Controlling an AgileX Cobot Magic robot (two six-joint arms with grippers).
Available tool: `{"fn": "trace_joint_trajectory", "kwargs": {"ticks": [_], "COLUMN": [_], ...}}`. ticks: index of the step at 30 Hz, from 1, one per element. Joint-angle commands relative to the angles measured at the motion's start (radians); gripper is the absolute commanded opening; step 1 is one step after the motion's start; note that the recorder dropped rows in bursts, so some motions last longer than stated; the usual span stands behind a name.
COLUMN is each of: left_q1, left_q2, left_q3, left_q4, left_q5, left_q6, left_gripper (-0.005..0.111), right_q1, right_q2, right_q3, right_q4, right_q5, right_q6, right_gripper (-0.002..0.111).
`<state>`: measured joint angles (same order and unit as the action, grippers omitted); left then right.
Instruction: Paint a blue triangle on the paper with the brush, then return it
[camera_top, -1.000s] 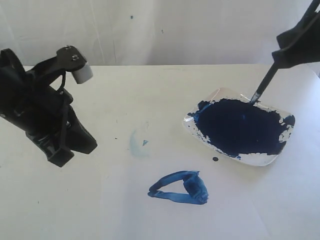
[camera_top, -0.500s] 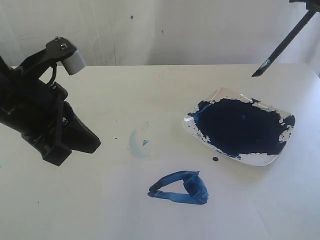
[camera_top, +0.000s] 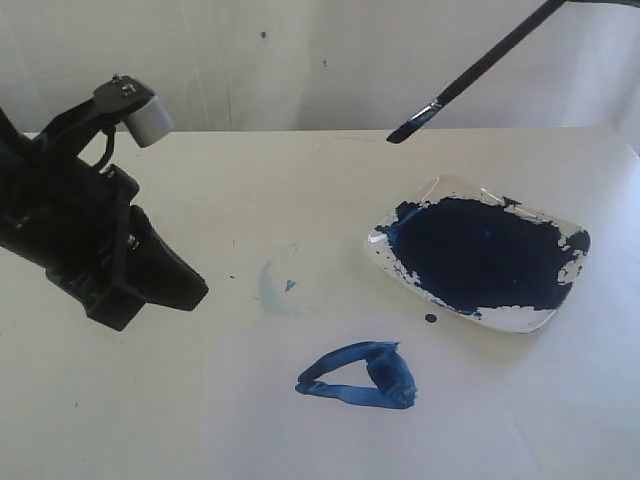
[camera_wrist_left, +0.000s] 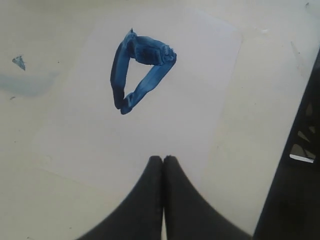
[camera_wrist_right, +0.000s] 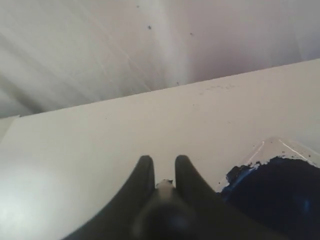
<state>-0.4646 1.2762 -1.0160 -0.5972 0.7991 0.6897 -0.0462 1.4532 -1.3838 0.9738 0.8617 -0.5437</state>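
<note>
Cream tabletop (camera_top: 300, 180) across the frame, white wall behind. At left of the exterior view, black left arm angled down toward the lower right, left gripper (camera_wrist_left: 163, 159) over an edge of the paper (camera_wrist_left: 200, 75), fingers pressed flat together on nothing. At upper right, only the brush (camera_top: 480, 65) in frame, its handle clamped between the two fingers of the right gripper (camera_wrist_right: 164, 165) in the wrist view. Long axis diagonal: handle up toward the top right corner, bristle tip down toward the left, in the air up and left of the paint dish (camera_top: 520, 318), touching nothing. Blue triangle (camera_top: 358, 375) on the paper at lower centre, apart from the dish.
</note>
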Motion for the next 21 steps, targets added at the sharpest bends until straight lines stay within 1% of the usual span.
{"fn": "trace_joint_trajectory", "kwargs": {"ticks": [1, 5, 8, 14, 19, 21], "left_q1": [0.003, 0.003, 0.003, 0.003, 0.003, 0.003], "left_q2": [-0.011, -0.011, -0.011, -0.011, -0.011, -0.011], "left_q3": [0.007, 0.007, 0.007, 0.007, 0.007, 0.007], "left_q4": [-0.031, -0.031, -0.031, -0.031, -0.033, -0.038], "left_q5": [0.029, 0.031, 0.031, 0.029, 0.017, 0.017], "left_q6": [-0.005, -0.005, -0.005, -0.005, -0.005, -0.005], "left_gripper": [0.000, 0.000, 0.000, 0.000, 0.000, 0.000], "right_q1": [-0.105, -0.197, -0.248, -0.330, -0.411, -0.434], "right_q2": [0.070, 0.166, 0.230, 0.300, 0.349, 0.371], "right_q3": [-0.006, -0.006, -0.004, 0.069, 0.136, 0.153], "right_q4": [0.044, 0.140, 0.157, 0.172, 0.315, 0.327], "right_q5": [0.073, 0.213, 0.281, 0.272, 0.313, 0.335], "right_q6": [0.018, -0.047, -0.047, -0.075, -0.178, -0.196], "right_gripper": [0.000, 0.000, 0.000, 0.000, 0.000, 0.000]}}
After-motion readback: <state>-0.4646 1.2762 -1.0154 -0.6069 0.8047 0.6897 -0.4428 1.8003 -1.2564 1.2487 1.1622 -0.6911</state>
